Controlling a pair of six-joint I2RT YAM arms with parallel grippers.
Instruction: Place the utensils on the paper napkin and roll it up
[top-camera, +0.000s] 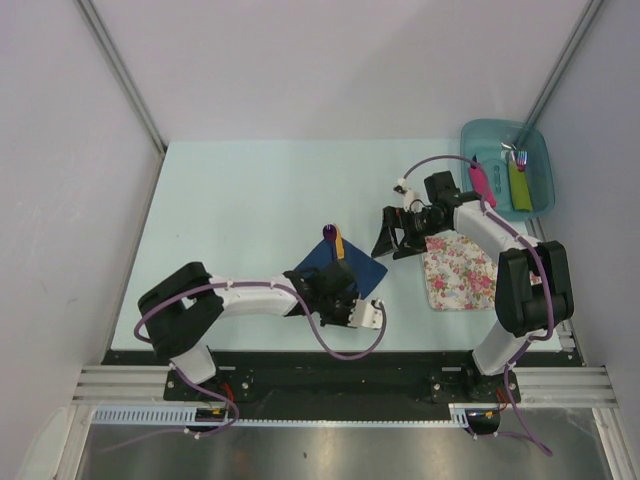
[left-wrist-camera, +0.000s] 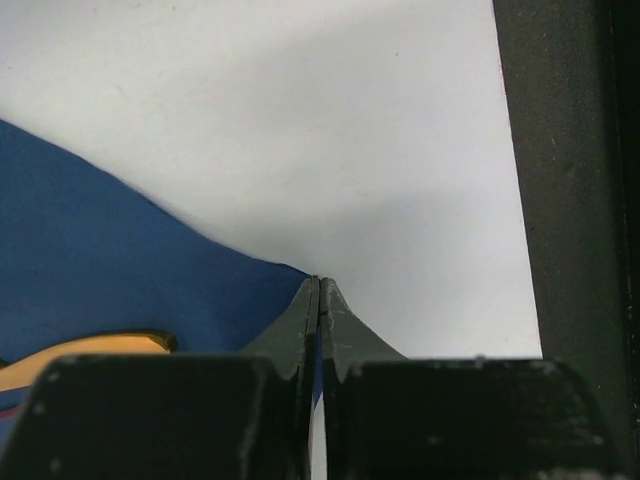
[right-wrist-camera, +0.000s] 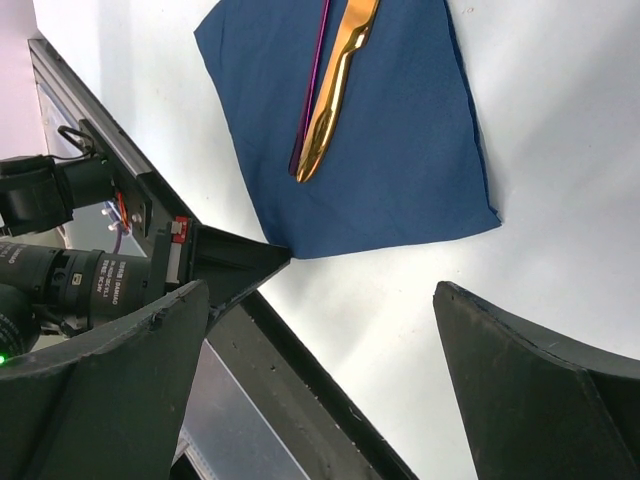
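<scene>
The navy paper napkin (top-camera: 368, 268) lies at the table's middle, turned like a diamond. The shiny golden knife (top-camera: 339, 245) and the purple-bowled spoon (top-camera: 329, 232) lie side by side on it, pointing away from me. My left gripper (top-camera: 335, 287) is shut on the napkin's near corner. In the left wrist view (left-wrist-camera: 319, 285) a sliver of blue paper (left-wrist-camera: 100, 260) shows between the jaws, with the knife's end (left-wrist-camera: 90, 348) at the left. My right gripper (top-camera: 392, 238) is open and empty just right of the napkin. Its view (right-wrist-camera: 322, 290) shows the napkin (right-wrist-camera: 400, 150), the knife (right-wrist-camera: 335, 80) and the spoon's handle (right-wrist-camera: 312, 90).
A floral pink-and-white mat (top-camera: 458, 270) lies under the right arm. A teal tray (top-camera: 470, 135) at the back right holds cutlery wrapped in pink and green napkins. The table's black front edge (left-wrist-camera: 570, 200) is close to the left gripper.
</scene>
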